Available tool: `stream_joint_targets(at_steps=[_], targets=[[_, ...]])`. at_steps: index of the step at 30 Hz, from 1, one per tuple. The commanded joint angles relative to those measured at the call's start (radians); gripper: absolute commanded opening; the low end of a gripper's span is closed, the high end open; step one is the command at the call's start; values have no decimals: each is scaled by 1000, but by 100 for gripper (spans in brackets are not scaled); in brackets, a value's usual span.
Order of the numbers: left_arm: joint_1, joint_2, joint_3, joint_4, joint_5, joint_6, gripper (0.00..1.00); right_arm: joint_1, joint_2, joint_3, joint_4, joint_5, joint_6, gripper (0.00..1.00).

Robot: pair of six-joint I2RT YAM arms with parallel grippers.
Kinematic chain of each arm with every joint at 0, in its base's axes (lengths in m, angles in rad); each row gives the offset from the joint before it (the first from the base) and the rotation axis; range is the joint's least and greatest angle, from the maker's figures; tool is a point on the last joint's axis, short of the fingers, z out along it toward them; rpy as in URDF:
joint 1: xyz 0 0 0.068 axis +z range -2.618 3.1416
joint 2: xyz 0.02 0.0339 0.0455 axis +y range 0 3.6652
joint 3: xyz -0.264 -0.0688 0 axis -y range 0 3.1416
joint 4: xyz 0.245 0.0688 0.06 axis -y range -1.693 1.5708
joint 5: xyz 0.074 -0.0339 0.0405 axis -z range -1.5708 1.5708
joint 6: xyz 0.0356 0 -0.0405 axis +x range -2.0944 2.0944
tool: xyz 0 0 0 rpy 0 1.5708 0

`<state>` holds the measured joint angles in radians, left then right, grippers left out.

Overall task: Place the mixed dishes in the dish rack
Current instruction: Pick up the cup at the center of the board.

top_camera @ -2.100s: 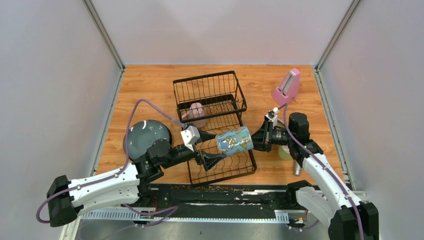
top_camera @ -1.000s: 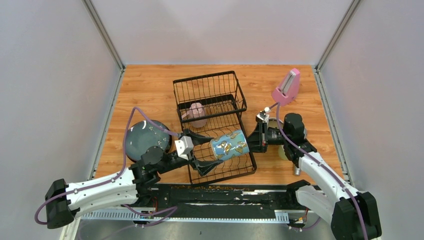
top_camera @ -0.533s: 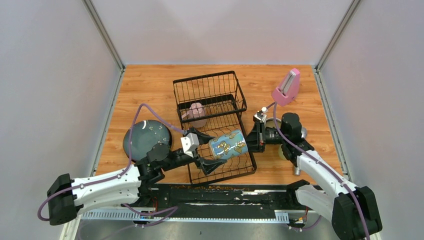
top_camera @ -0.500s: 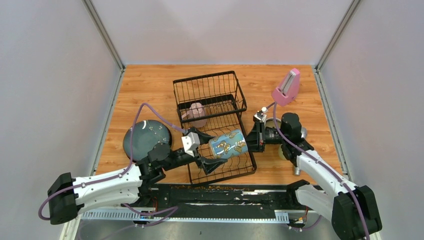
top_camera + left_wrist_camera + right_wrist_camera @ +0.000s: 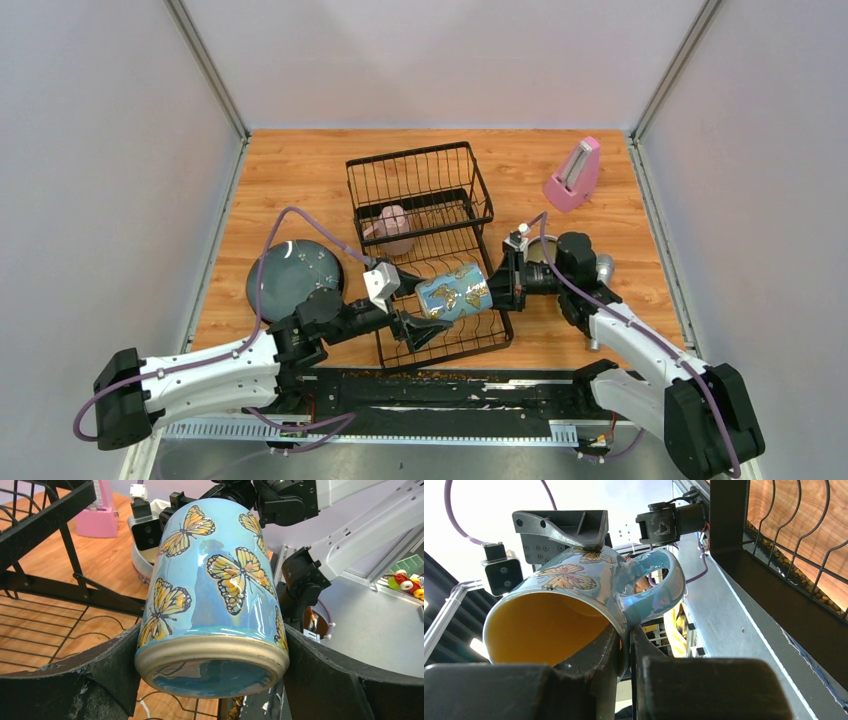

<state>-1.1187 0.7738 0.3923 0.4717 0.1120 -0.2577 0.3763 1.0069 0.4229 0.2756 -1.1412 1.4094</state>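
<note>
One blue mug [image 5: 455, 291], leftward, in right gripper [image 5: 493, 288]

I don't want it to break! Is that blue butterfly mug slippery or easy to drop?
Probably slippery: the mug has a shiny, reflective glaze. It looks ceramic, so a fall would likely chip or crack it. It might also swing, since the right gripper pinches only its rim while it lies sideways over the rack.

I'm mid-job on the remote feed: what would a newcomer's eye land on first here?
The blue butterfly mug, sideways above the low tray of the dish rack: the right tool pinches its rim, and the left tool, jaws wide, flanks its base. Next, a pink mug in the rack, a dark plate left of it, a pink metronome far right.
</note>
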Motion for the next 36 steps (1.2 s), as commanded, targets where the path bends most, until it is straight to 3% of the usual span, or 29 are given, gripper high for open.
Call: stream_joint_targets(at_steps=[1, 7, 14, 24, 31, 36], targets=[[5, -5, 26, -15, -58, -33, 26, 12, 3, -2, 99, -13, 19, 4], [4, -3, 33, -67, -59, -44, 1, 13, 20, -22, 83, 10, 7, 21], [5, -19, 51, -175, -104, -95, 0, 15, 23, -9, -21, 52, -65, 45], [5, 11, 150, -414, -197, -178, 0, 15, 39, 14, -144, 115, -152, 51], [5, 139, 289, -657, -234, -274, 0, 21, 11, 103, -397, 237, -306, 53], [5, 223, 405, -778, -229, -329, 0, 28, -6, 136, -483, 307, -360, 53]])
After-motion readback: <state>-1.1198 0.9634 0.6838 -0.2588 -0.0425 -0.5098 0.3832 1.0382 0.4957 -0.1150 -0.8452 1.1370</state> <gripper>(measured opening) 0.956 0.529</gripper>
